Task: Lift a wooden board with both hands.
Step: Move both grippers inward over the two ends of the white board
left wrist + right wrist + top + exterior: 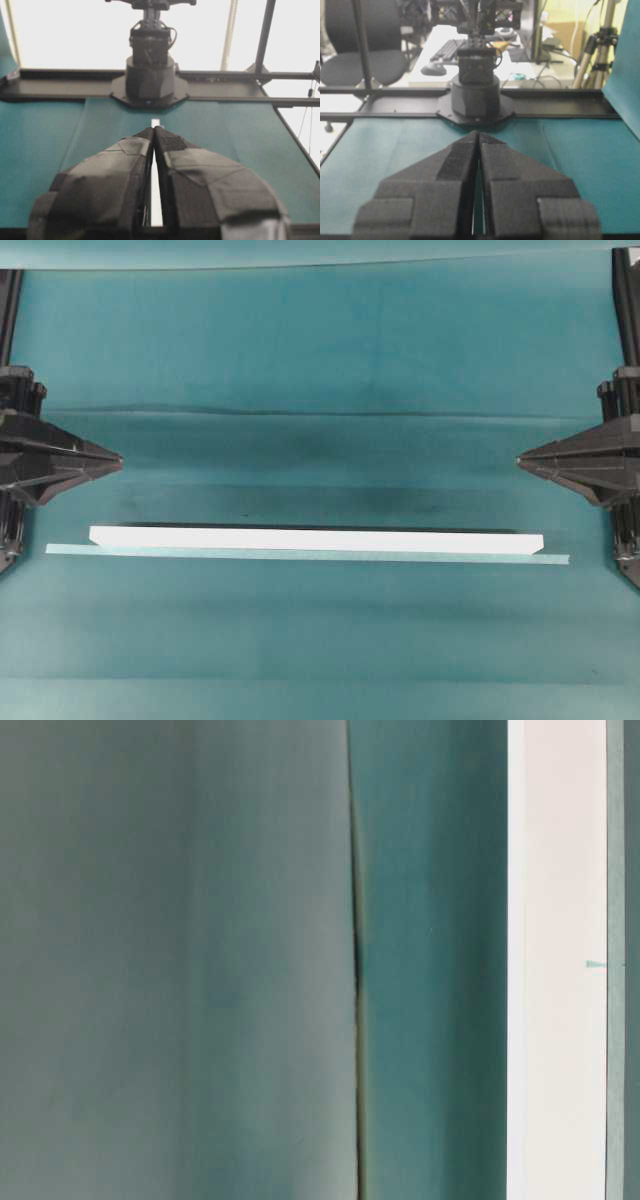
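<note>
The wooden board (315, 538) is a long, flat white plank lying crosswise on the teal cloth, and it spans most of the overhead view. In the table-level view the board (560, 960) shows as a white band at the right. My left gripper (119, 458) is shut and points inward from the left edge, apart from the board. My right gripper (519, 460) is shut too and points inward from the right. In the left wrist view the gripper (153, 130) has its tips together, and a sliver of the board (155, 122) shows just past them. In the right wrist view the gripper (478, 134) holds nothing.
A thin pale teal tape strip (300, 555) runs along the board's near side and sticks out past both ends. The cloth has a long fold (320, 412) behind the grippers. Each wrist view shows the opposite arm's base (150, 75) (475, 95) on a black rail.
</note>
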{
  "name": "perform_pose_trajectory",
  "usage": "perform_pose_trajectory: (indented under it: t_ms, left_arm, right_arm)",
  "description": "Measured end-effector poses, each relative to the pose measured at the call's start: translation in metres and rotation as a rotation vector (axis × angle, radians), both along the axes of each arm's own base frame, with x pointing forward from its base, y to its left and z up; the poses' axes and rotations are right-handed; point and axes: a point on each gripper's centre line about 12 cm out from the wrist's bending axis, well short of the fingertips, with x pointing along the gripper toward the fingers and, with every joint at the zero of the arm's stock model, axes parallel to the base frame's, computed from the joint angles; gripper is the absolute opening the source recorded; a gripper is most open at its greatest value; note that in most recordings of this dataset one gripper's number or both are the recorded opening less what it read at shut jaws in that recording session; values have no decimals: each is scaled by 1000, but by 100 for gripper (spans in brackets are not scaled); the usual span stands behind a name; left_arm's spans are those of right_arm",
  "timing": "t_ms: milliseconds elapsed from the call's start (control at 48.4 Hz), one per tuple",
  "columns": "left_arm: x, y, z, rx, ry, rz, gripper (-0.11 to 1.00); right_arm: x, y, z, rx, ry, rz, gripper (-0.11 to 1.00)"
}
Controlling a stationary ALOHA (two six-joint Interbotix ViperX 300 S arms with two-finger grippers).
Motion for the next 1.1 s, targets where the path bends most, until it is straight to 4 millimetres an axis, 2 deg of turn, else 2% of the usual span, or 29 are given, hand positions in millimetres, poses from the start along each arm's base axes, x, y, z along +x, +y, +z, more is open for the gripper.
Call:
perform_pose_trajectory:
  t_ms: [83, 165, 227, 475, 806, 1095]
  left_arm:
    - [7, 0, 4, -75, 8, -7, 13]
    - [13, -1, 9, -126, 13, -14, 3]
    - [14, -1, 10, -155, 19, -17, -1]
    - [18, 0, 5, -152, 149, -3, -1]
    - [44, 0, 1, -74, 380, 10, -1]
    - [66, -1, -4, -74, 575, 17, -1]
  right_arm:
    - [1, -1, -1, 32, 9, -6, 15]
    - [2, -5, -5, 112, 33, -24, 3]
    - [2, -6, -6, 164, 47, -29, 1]
    - [9, -4, -5, 224, 170, -22, 1]
    - [47, 0, -13, 236, 480, -20, 1]
    - [82, 3, -29, 238, 746, -22, 1]
